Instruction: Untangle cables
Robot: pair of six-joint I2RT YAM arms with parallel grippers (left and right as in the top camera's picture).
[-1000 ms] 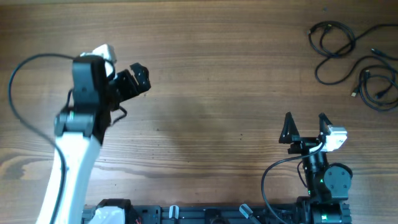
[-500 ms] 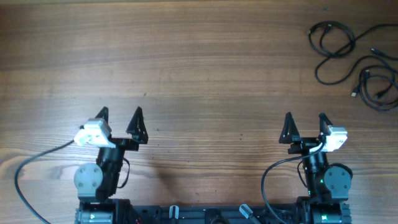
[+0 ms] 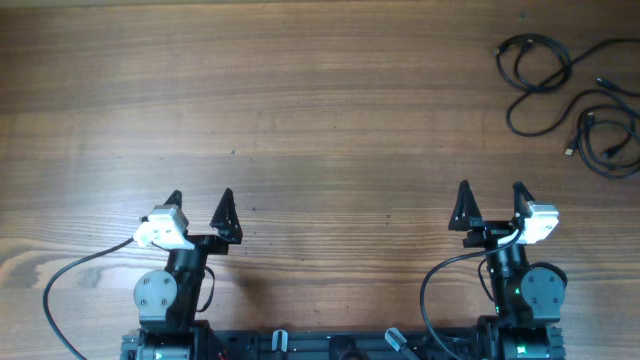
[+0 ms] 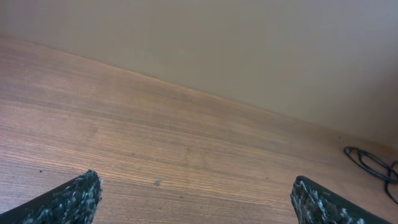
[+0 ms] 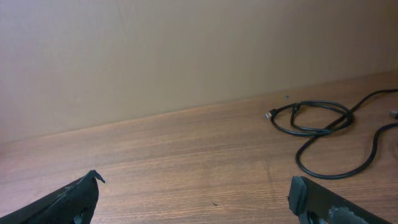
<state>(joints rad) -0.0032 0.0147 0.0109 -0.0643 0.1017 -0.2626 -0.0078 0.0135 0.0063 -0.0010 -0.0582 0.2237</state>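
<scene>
The cables point(image 3: 572, 85) are thin black cords lying in loose loops at the table's far right corner. They also show in the right wrist view point(image 5: 323, 121) and at the right edge of the left wrist view point(image 4: 373, 163). My left gripper point(image 3: 200, 207) is open and empty near the front left of the table. My right gripper point(image 3: 490, 203) is open and empty near the front right, well short of the cables. Both point toward the far edge.
The wooden table point(image 3: 320, 130) ends at a plain beige wall point(image 5: 186, 50) at the back. Thicker black arm wires loop beside each arm base, left point(image 3: 70, 280) and right point(image 3: 440, 285).
My left arm has pulled back from the mid-left of the table to its base at the front, then shifted slightly right. The right arm and the cables have not moved.
</scene>
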